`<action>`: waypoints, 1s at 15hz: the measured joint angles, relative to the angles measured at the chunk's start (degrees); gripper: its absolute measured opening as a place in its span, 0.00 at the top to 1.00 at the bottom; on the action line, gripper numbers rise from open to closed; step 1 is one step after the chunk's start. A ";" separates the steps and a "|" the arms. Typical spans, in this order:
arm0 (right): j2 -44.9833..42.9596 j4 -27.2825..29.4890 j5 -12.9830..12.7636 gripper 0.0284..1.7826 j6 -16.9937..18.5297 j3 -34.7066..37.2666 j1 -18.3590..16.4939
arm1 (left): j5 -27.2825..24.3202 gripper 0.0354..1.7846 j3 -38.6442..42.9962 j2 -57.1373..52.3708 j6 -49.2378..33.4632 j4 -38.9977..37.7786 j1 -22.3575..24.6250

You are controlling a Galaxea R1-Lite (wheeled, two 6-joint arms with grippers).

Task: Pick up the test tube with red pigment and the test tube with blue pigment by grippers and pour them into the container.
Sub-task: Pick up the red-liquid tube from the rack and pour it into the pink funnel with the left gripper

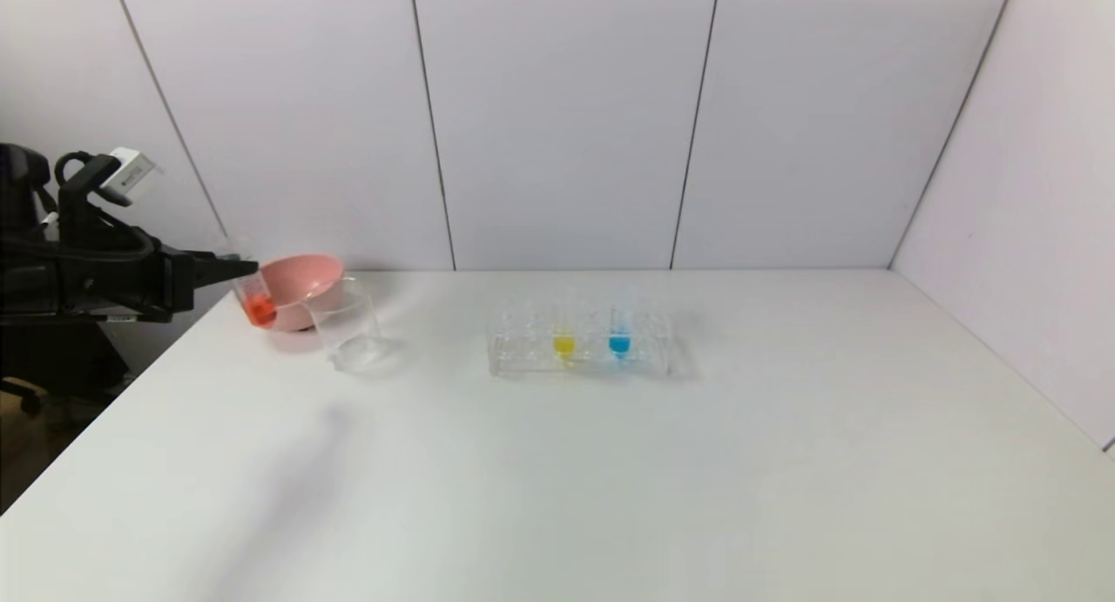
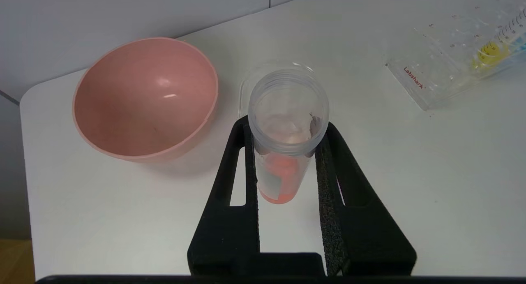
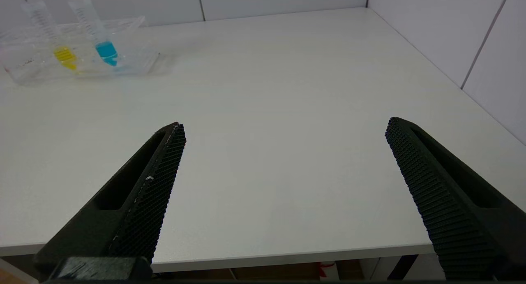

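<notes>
The slim clear test tube with red-orange liquid (image 2: 283, 160) is clamped in the black left gripper (image 2: 287, 132) just beside the clear glass beaker (image 1: 348, 328), while the right gripper (image 3: 283, 132), well apart from it, is held wide open and empty

The right gripper (image 3: 285, 130) lies outside the head view; its wrist view cuts both fingers at the 6 o'clock edge. In the left wrist view the test tube with red pigment (image 2: 283, 152) hides most of the container (image 2: 246, 91), and the rack (image 2: 452, 66) is cut off at 2 o'clock. The left gripper (image 1: 233, 269) runs off the head view at 9 o'clock.
</notes>
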 joint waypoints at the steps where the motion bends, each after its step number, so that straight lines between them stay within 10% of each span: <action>1: 0.00 0.00 -0.02 0.00 0.00 0.00 0.02 | 0.13 0.78 -3.83 1.38 0.48 3.28 -0.23; 9: 0.00 0.00 0.02 0.00 0.00 0.00 0.02 | 9.05 0.78 -35.62 12.62 2.33 32.05 -6.29; 15: 0.00 0.00 -0.02 0.00 0.00 0.00 0.02 | 26.21 0.78 -48.13 18.41 6.88 44.56 -12.30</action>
